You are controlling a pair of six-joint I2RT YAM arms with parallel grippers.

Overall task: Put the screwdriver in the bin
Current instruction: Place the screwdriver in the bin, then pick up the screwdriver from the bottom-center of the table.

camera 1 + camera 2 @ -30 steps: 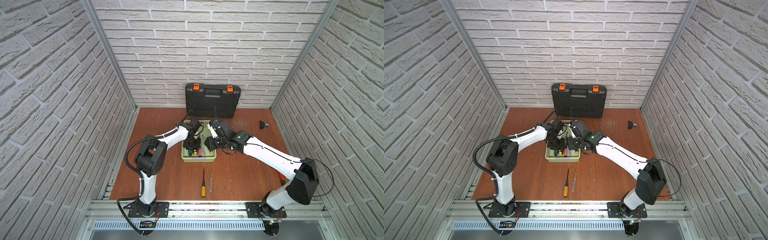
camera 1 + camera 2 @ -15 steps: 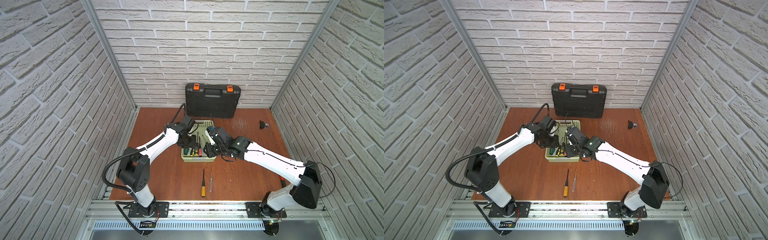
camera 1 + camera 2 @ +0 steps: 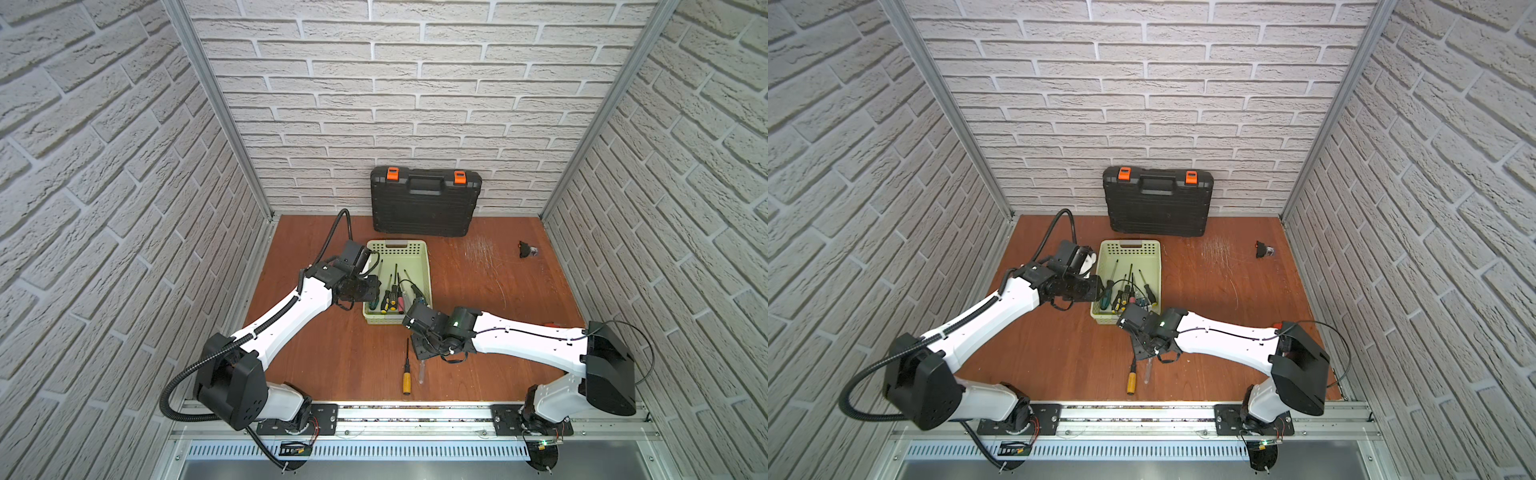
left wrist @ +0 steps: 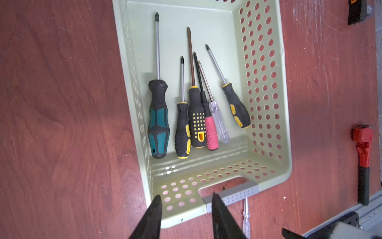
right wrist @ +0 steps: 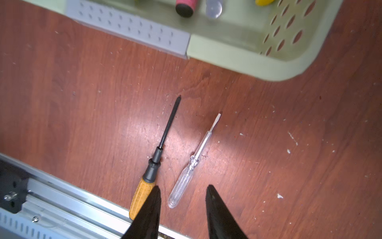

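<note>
The pale green bin (image 3: 417,248) (image 3: 1129,249) (image 4: 262,82) stands mid-table and holds several screwdrivers (image 4: 196,115). Two more lie on the table in front of it: an orange-handled screwdriver (image 3: 406,376) (image 3: 1132,380) (image 5: 142,194) and a clear-handled screwdriver (image 3: 422,372) (image 3: 1147,372) (image 5: 182,186). My right gripper (image 3: 424,352) (image 5: 183,188) hangs open just above these two, with the clear handle showing between its fingers and nothing gripped. My left gripper (image 3: 371,291) (image 4: 186,198) is open and empty by the bin's left side.
A black toolcase (image 3: 426,203) with orange latches leans against the back wall. A small black part (image 3: 527,249) lies at the back right. A red-and-black tool (image 4: 362,144) lies to the right of the bin. The metal front rail (image 5: 62,198) runs close in front of the two loose screwdrivers.
Both grippers have left the bin. The left arm drew back to the bin's left side. The right arm swung toward the front and now hangs over the two screwdrivers on the table.
</note>
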